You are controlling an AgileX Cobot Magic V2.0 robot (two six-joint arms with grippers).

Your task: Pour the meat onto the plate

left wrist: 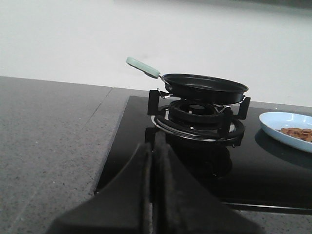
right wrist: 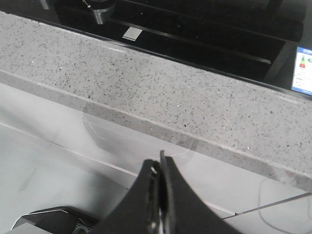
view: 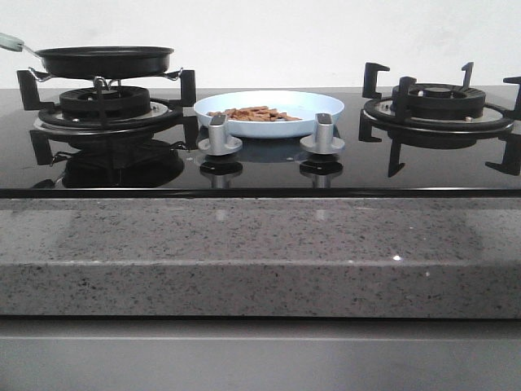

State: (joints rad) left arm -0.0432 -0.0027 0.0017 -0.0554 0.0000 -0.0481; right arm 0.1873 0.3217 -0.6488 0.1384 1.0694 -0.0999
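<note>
The pale light-blue plate (view: 273, 111) sits on the black glass hob between the two burners, with a loose pile of reddish-brown meat pieces (view: 254, 114) in it. The plate (left wrist: 285, 127) and meat (left wrist: 298, 132) also show in the left wrist view. The black frying pan (view: 104, 60) with a mint handle rests on the left burner and looks empty (left wrist: 204, 86). My left gripper (left wrist: 153, 146) is shut and empty, low beside the hob's left edge. My right gripper (right wrist: 160, 160) is shut and empty, in front of the stone counter's front edge. Neither gripper shows in the front view.
Two silver knobs (view: 220, 135) (view: 323, 133) stand in front of the plate. The right burner (view: 440, 106) with black pan supports is bare. A grey speckled stone counter edge (view: 260, 257) runs along the front. A white wall is behind.
</note>
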